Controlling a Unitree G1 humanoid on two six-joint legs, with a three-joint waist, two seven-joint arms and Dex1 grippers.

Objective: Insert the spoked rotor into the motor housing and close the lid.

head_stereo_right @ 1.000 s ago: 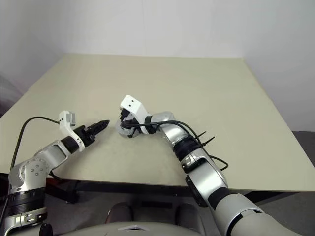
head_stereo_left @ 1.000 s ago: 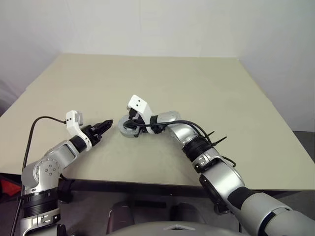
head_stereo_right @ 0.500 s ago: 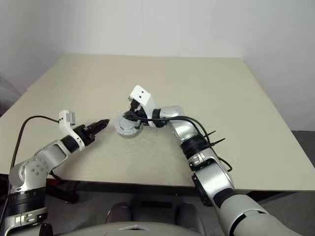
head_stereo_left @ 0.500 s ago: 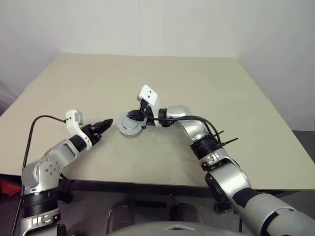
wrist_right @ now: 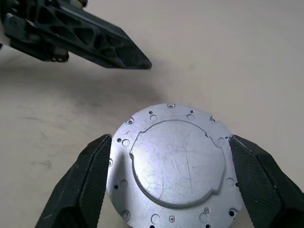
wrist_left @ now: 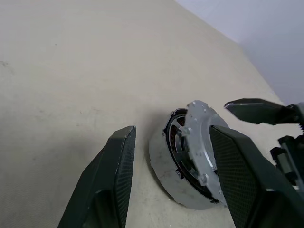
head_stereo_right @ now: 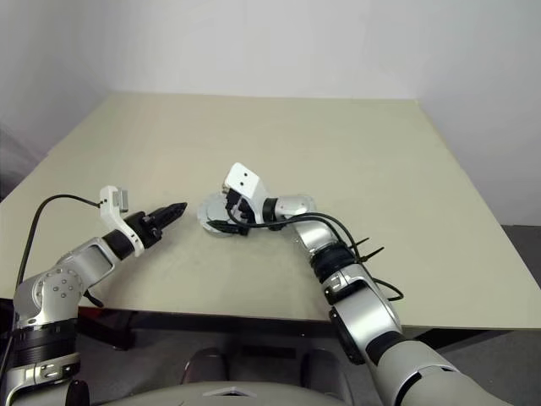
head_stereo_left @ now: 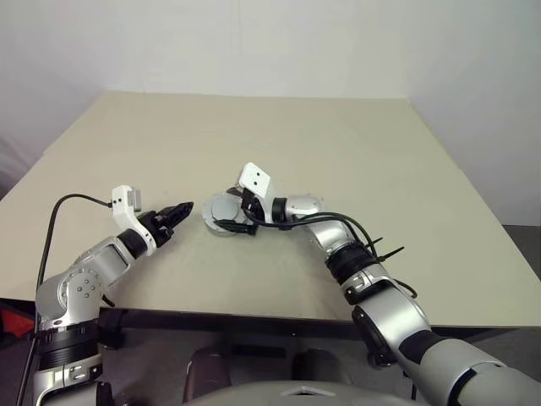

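Note:
The motor housing (wrist_left: 166, 166), a thick silver ring with copper windings inside, lies on the table between my two arms. The lid (wrist_right: 173, 164), plain grey face up, rests askew on it, lifted on the side facing my left gripper, so a dark gap shows. My right gripper (wrist_right: 169, 137) is open, one finger on either side of the lid and clear of its rim. A short way to the housing's left, my left gripper (wrist_left: 171, 129) points at it, open and holding nothing. The spoked rotor is hidden under the lid.
The beige table (head_stereo_left: 338, 144) stretches bare behind and to the right of the housing. A black cable (head_stereo_left: 63, 207) loops from my left wrist over the table's near left edge. White walls stand behind the table.
My right gripper has opened and let go of the lid, which now lies on the housing. Its wrist rose, then came back down level with the lid. The left arm has kept still.

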